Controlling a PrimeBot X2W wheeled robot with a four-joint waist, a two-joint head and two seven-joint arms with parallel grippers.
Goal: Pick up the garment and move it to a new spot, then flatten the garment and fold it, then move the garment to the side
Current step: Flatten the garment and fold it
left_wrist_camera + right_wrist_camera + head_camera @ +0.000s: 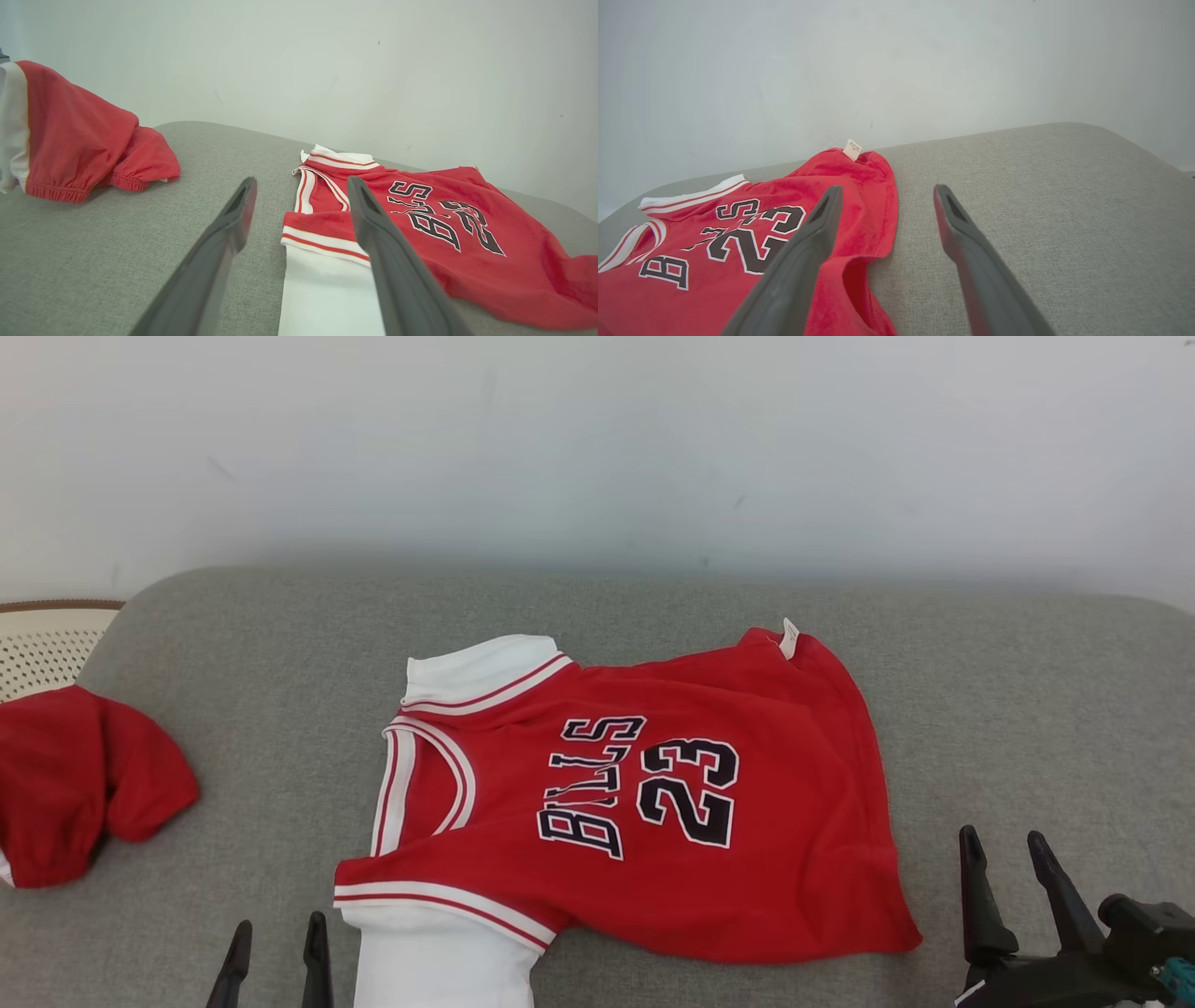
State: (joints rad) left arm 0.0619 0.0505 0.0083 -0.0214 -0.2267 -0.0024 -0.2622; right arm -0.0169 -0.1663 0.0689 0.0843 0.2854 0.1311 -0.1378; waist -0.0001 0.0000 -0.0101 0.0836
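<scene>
While the red number-23 jersey lies spread at the grey cushion's middle, the left gripper and right gripper hang at its near edge, fingers apart. Pinching one layer risks bunching; a leftward drag may catch the red shorts at its left end.
</scene>
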